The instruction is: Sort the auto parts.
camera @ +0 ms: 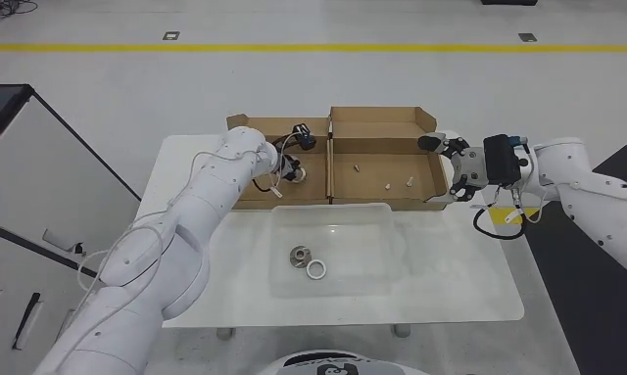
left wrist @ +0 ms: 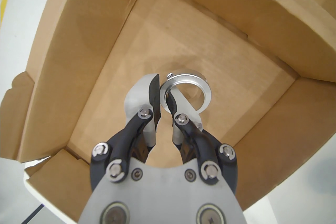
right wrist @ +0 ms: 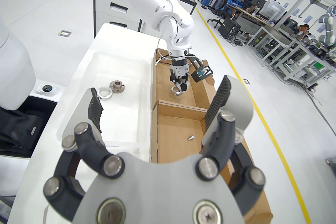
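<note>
On the far side of the white table, two open cardboard boxes stand side by side, touching along one wall. The left gripper hangs inside the left box, pointing down at its floor, and is clamped on a silver metal ring: one finger passes through the bore and the other presses against the outside, so the ring's wall is pinched between the pads. The ring sits low in the box, near the floor; whether it touches the cardboard cannot be told. From the top view the same gripper is seen about mid-box, with its wrist cables looping beside it. The right gripper is held at the outer end of the right box, fingers spread wide with nothing between them. A small bolt lies on that box's floor, and the top view shows a few such small pale fasteners scattered there, apart from each other. Nearer the robot, just beside the boxes, stands a clear plastic bin. It holds a flanged metal hub and a pale ring, lying close together near the middle.
</note>
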Robot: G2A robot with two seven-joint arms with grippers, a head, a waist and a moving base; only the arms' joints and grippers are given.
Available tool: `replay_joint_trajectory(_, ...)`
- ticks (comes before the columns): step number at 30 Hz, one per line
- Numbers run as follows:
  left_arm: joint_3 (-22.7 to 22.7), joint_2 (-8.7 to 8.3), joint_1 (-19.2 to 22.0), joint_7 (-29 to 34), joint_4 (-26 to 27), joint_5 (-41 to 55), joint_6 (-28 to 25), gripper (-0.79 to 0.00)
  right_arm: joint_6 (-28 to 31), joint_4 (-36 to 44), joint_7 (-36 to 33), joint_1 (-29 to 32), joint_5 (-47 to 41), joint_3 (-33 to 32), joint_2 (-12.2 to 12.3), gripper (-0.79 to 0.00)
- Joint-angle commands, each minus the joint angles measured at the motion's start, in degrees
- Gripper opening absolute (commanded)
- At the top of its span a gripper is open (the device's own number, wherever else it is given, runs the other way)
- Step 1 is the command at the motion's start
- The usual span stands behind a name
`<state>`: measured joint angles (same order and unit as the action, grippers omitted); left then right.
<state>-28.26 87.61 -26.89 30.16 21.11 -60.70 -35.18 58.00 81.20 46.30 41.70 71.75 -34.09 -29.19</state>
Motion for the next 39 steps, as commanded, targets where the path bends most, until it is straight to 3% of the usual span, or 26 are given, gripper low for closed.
replay_joint_trajectory(1,0.3,0.48,-0.1,0.1,-0.7,-0.3,0.0,-0.785,0.0,0.0,0.0,0.0,0.0,0.0,0.0,0.000)
replay_joint_trajectory(8,0.7,1.76,0.1,0.7,-3.1,-0.9,0.2,-0.785,0.0,0.0,0.0,0.0,0.0,0.0,0.0,0.000)
replay_joint_trajectory(9,0.8,1.91,0.1,0.9,-3.4,-1.1,0.3,-0.659,0.0,0.0,0.0,0.0,0.0,0.0,0.0,0.000)
replay_joint_trajectory(10,0.7,2.05,0.1,0.9,-3.7,-1.0,0.4,-0.453,0.0,0.0,0.0,0.0,0.0,0.0,0.0,0.000)
replay_joint_trajectory(11,0.7,2.18,0.2,0.8,-3.9,-1.0,0.4,-0.166,0.0,0.0,0.0,0.0,0.0,0.0,0.0,0.000)
replay_joint_trajectory(13,0.6,2.39,0.5,0.7,-4.3,-1.0,0.3,0.000,0.0,0.0,0.0,0.0,0.0,0.0,0.0,0.000)
replay_joint_trajectory(22,-0.1,2.73,1.9,-0.7,-5.2,-0.7,-0.5,0.000,0.0,0.0,0.0,0.0,0.0,0.0,0.0,0.000)
replay_joint_trajectory(31,-0.9,1.67,4.6,-2.5,-4.5,-1.4,-8.9,0.000,0.0,0.0,0.0,0.0,0.0,0.0,0.0,0.000)
replay_joint_trajectory(39,-0.9,1.67,4.6,-2.5,-4.5,-1.4,-8.9,0.000,0.0,0.0,0.0,0.0,0.0,0.0,0.0,0.000)
